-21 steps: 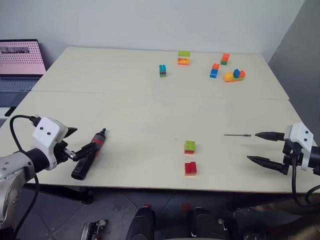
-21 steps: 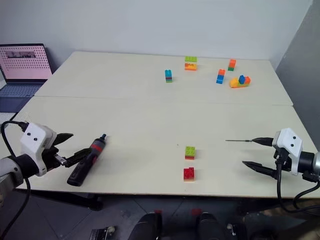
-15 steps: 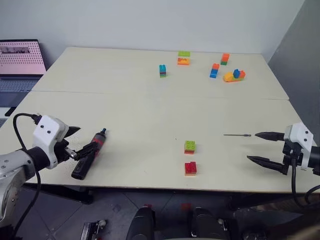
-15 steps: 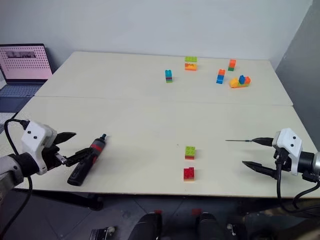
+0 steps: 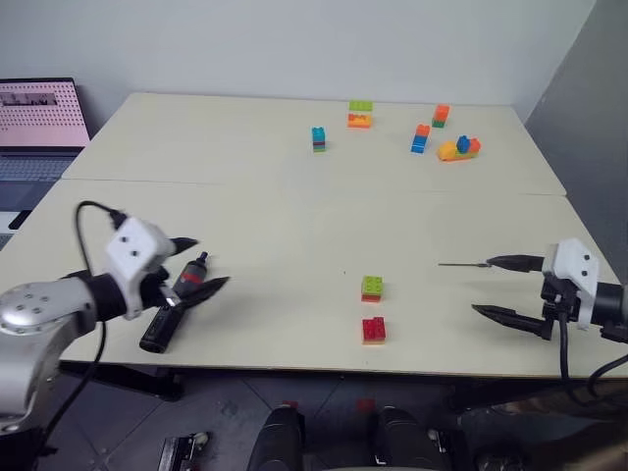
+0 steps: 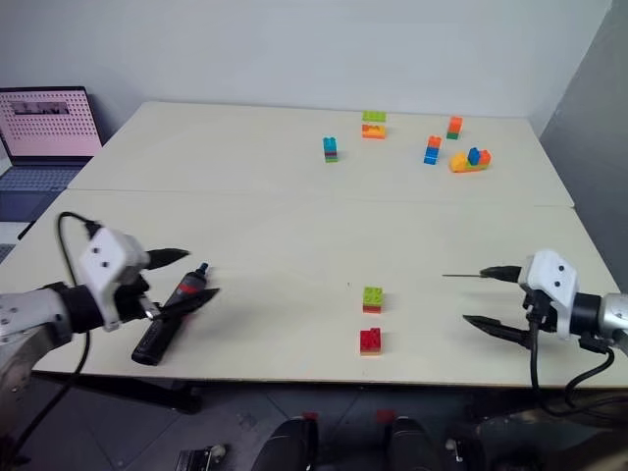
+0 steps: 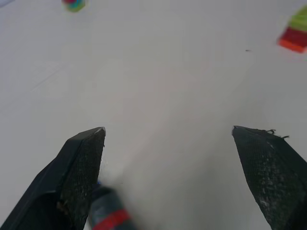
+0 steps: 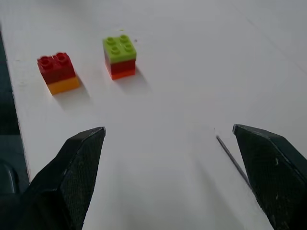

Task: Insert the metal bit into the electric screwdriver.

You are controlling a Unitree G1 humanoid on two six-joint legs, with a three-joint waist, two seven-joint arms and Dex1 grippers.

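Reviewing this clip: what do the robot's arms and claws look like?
Each arm ends in a white boxy wrist housing with small dark dots, carrying a left claw and a right claw of two tapered, pointed black fingers with a grainy surface. Black cables loop from the housings; the left forearm is silver-grey.

I stand before a broad, pale cream table (image 5: 245, 196) made of two tops butted together, a thin seam crossing it from side to side. Behind it rises a plain, evenly lit white wall (image 5: 294, 44), and a grey panel (image 5: 594, 108) closes my right. At my far left an open laptop with a pink screen (image 5: 39, 103) glows. Below the near edge lies dark grey floor (image 5: 226, 422).
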